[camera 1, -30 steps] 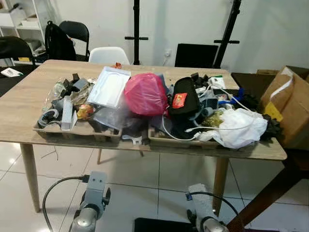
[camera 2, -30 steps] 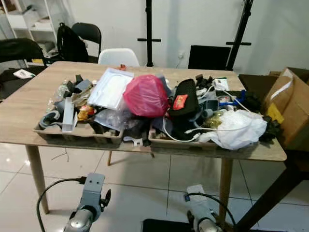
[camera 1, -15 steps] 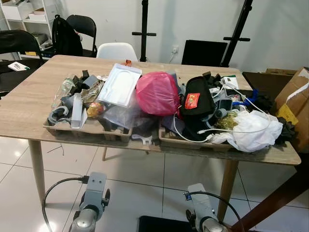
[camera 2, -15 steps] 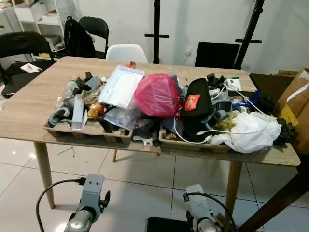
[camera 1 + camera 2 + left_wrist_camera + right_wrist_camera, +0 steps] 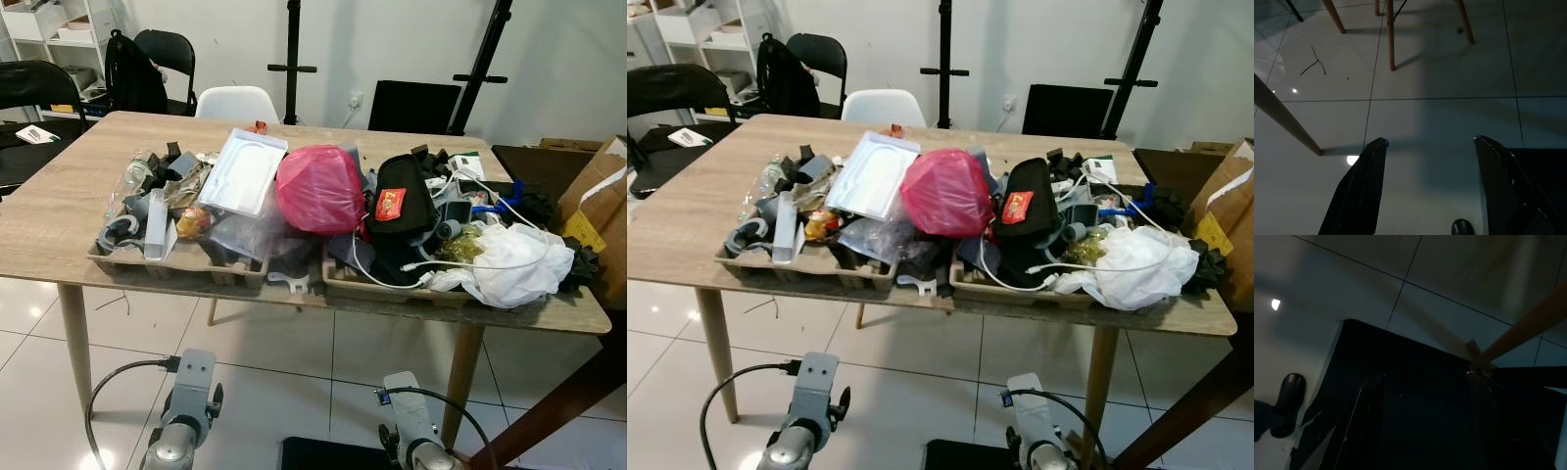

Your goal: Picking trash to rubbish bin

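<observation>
A wooden table carries two cardboard trays heaped with trash. In the heap lie a pink plastic bag, a white plastic lid, a black pouch with a red label, white cables and a crumpled white bag. Both silver arms hang low in front of the table, the left arm and the right arm. My left gripper is open over bare floor tiles. My right gripper is open above a black rectangular thing on the floor, also seen as a black shape between the arms.
A brown cardboard box stands at the table's right end above a dark slanted wooden leg. Behind the table are a white chair, black chairs, a backpack and two black stands. Table legs flank the tiled floor.
The whole picture shifted a second ago as the camera moved; since half a second ago it is steady. Nothing on the table has moved, and both arms hang as before.
</observation>
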